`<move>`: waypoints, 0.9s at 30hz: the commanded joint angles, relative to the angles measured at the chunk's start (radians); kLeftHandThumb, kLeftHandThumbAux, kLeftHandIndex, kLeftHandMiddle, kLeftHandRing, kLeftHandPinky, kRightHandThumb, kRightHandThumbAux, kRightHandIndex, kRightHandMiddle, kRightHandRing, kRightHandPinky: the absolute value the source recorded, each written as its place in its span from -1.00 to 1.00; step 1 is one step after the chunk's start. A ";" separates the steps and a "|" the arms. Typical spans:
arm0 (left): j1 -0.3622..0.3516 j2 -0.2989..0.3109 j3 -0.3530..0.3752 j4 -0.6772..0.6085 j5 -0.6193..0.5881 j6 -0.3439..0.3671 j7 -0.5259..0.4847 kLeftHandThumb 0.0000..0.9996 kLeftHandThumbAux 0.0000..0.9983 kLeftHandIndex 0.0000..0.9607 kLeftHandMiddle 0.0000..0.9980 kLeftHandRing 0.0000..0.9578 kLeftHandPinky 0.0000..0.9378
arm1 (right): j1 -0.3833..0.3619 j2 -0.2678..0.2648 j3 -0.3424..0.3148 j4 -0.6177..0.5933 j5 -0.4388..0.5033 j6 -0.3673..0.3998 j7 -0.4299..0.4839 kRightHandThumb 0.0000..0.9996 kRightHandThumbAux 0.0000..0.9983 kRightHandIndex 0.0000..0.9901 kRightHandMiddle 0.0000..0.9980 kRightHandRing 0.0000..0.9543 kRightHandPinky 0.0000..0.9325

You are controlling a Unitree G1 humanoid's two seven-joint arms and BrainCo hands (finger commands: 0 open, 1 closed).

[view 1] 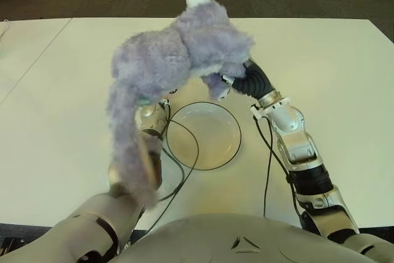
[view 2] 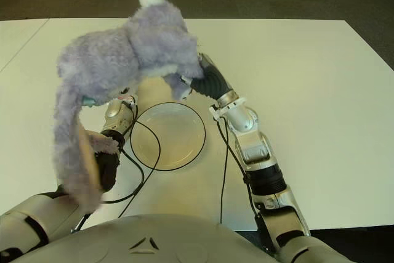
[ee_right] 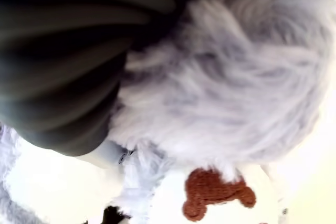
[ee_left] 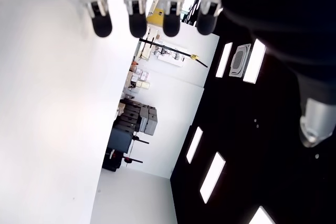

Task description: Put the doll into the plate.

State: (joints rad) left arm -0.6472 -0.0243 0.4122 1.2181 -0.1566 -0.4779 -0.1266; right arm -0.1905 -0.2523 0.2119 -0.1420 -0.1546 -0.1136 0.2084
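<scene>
While clutched by the right robot hand [view 1: 237,81], doll [view 1: 172,60] above bare plate [view 1: 231,152]; left robot hand [ee_left: 152,14] spread.

A white table [view 1: 345,90] fills the view. On it lies 1 clear plate [view 1: 206,135]. Black cables [view 1: 268,164] trail across it.

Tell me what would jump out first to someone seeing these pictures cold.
A fluffy lavender plush doll fills the middle of the eye views, held up in the air above the white table by the right hand, one long limb dangling toward the robot's left. Below it sits a clear round plate, empty. The left hand shows open in its wrist view, holding nothing.
</scene>
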 commanded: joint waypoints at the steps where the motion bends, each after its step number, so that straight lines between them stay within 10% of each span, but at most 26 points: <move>1: 0.192 -0.056 -0.007 0.134 0.012 0.143 0.031 -1.00 0.00 -1.00 -0.85 -0.85 -0.92 | 0.062 -0.017 -0.015 0.075 0.009 0.017 0.023 0.40 0.43 -0.11 0.72 0.80 0.86; 27: 0.202 -0.051 -0.008 0.135 0.014 0.137 0.019 -1.00 0.07 -0.99 -0.86 -0.85 -0.83 | 0.231 -0.063 -0.016 0.204 -0.068 0.019 -0.009 0.43 0.42 -0.11 0.70 0.80 0.87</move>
State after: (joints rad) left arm -0.6440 -0.0257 0.4087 1.2190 -0.1544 -0.4746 -0.1267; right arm 0.0007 -0.3016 0.1768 -0.0007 -0.1965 -0.1246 0.1771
